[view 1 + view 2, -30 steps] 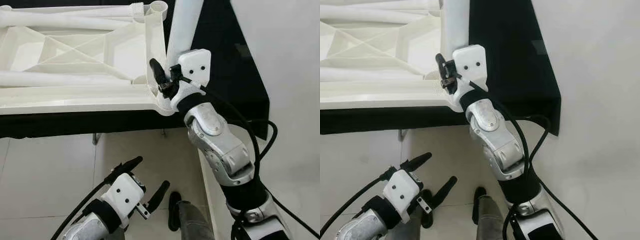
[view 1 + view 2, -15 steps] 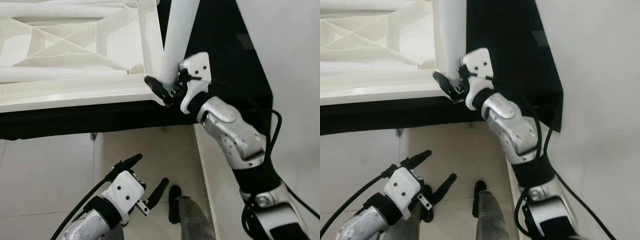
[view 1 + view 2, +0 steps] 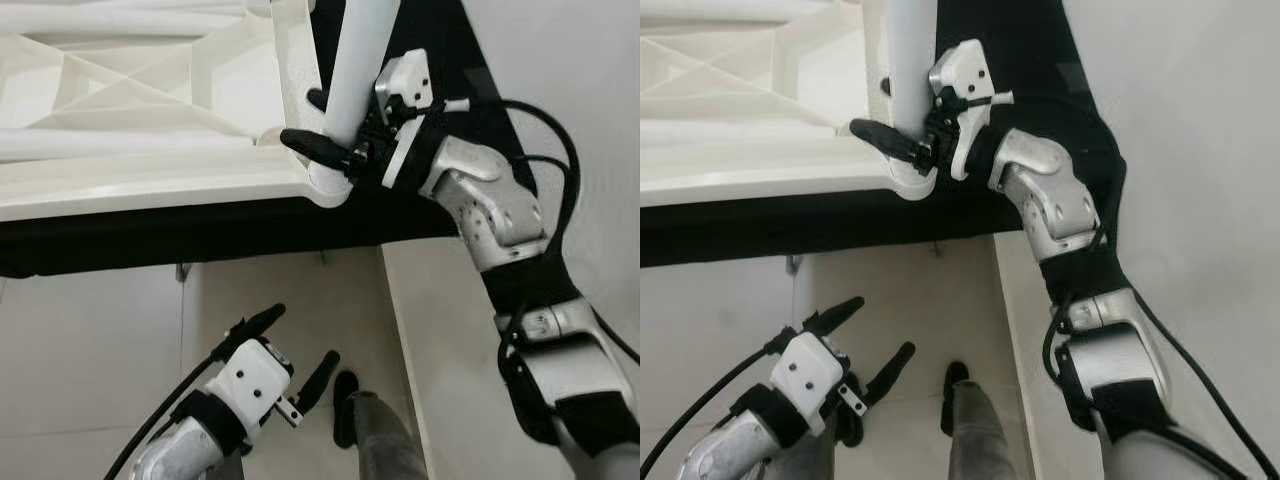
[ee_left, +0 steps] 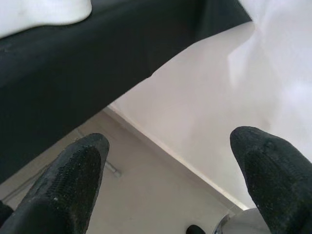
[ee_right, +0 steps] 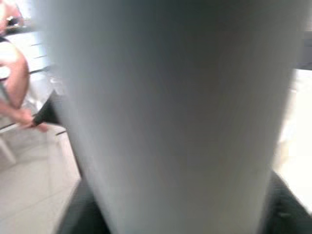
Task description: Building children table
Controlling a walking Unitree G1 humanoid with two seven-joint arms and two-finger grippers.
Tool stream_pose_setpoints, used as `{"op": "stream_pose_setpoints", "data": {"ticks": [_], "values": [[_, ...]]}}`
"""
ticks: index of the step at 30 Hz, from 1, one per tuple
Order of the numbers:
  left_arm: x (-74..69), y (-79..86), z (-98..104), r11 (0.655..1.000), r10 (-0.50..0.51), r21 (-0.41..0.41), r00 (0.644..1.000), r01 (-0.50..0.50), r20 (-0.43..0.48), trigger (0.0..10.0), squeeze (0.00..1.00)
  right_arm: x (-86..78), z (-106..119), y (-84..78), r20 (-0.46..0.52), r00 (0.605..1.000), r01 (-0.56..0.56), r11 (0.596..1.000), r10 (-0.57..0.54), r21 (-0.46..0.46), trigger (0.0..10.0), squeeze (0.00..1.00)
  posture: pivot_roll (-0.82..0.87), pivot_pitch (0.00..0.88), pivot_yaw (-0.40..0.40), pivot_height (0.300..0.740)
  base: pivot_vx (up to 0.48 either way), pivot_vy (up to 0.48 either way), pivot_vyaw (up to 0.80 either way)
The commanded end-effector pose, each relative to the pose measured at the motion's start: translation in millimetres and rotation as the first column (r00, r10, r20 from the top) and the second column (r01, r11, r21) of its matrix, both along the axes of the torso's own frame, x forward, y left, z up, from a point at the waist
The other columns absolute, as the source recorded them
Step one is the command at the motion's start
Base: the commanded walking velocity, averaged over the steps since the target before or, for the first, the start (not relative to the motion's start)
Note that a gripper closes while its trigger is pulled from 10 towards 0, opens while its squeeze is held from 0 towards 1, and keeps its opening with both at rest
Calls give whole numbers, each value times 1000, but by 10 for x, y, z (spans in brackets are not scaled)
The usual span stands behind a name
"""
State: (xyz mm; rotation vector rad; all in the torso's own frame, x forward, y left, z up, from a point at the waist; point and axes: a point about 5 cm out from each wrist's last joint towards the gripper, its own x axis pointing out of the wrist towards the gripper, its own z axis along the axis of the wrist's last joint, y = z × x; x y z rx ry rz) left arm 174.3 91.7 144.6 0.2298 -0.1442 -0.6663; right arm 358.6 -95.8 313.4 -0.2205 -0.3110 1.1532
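The white plastic children's table [image 3: 150,180] lies upside down on a black-covered surface, its ribbed underside showing. A white round leg [image 3: 362,50] stands in the near right corner socket [image 3: 330,185]. My right gripper [image 3: 325,122] reaches in from the right and is shut on the leg just above the socket, one black finger [image 3: 310,143] in front of it and the other behind. In the right wrist view the leg [image 5: 170,112] is very close and blurred. My left gripper [image 3: 302,337] hangs low over the floor, open, with nothing between its fingers [image 4: 73,175].
The black cloth [image 3: 440,50] ends at a corner to the right, beside a white wall [image 3: 590,80]. Pale floor tiles [image 3: 90,340] lie below the table edge. A person's foot [image 3: 348,405] is near the left gripper. A person's arm [image 5: 14,73] is in the right wrist view.
My right arm has swung out to the right and up. Its gripper has turned sideways and closed round the leg. The left arm stays low.
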Motion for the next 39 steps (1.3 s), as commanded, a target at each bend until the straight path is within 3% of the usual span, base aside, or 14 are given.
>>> {"op": "stream_pose_setpoints", "data": {"ticks": [1,11,12,14,16,17,18,23,24,29,30,33,35,39], "values": [[-43,-22,-71,1000,-5,5,1000,5,-29,10000,0,-23,-40,57,-15,997,-75,997,75,-16,0,0,127,367,-83,740,0,0,0],[-43,-44,-89,1000,-3,-2,1000,3,-30,10000,0,88,-231,49,-92,994,54,999,-54,-3,0,0,117,362,-94,740,0,0,0],[-49,-45,-89,1000,-3,-3,1000,3,-30,10000,0,61,-408,45,-111,980,165,986,-167,-22,0,0,110,360,-105,740,0,0,0],[-53,-36,-76,1000,3,-8,1000,-3,-26,10000,0,-117,-911,49,-222,823,529,848,-523,-34,0,0,112,373,-103,740,0,0,0],[-53,-36,-76,1000,3,-8,1000,-3,-26,10000,0,-117,-911,49,-222,823,529,848,-523,-34,0,0,112,373,-103,740,0,0,0],[-46,-30,-66,1000,8,-8,1000,-8,-20,10000,0,-290,-1110,55,-249,728,650,759,-639,-47,0,0,114,379,-95,740,0,0,0],[-37,-20,-60,1000,19,-7,1000,-19,-10,10000,0,-398,-1195,120,-283,686,689,724,-670,-45,0,0,102,376,-88,740,0,0,0],[12,-16,-63,999,43,-4,999,-43,8,10000,0,-324,-1121,285,-269,702,680,733,-659,-21,0,0,99,355,-80,740,0,0,0],[30,-16,-65,999,54,-5,998,-54,11,10000,0,-265,-1088,307,-263,707,675,737,-657,-25,9098,0,106,347,-85,740,0,0,0],[42,-7,-65,998,70,-3,997,-70,16,10000,0,-229,-1030,335,-257,728,656,755,-636,-13,10000,0,111,344,-86,740,0,0,0],[54,12,-63,995,95,-4,995,-95,23,10000,0,-224,-974,363,-259,754,625,781,-603,1,10000,1000,117,338,-87,740,0,0,0],[92,76,-48,987,162,-25,986,-161,29,10000,0,-176,-806,355,-235,805,572,818,-545,61,10000,1000,133,326,-92,740,0,0,0],[130,146,-27,973,228,-56,973,-226,30,10000,0,-128,-621,325,-193,896,427,896,-400,123,10000,0,143,315,-101,740,0,0,0],[147,196,-15,958,277,-85,960,-274,31,10000,0,-70,-494,234,-107,970,227,970,-218,90,10000,0,160,304,-113,740,0,0,0]]}}
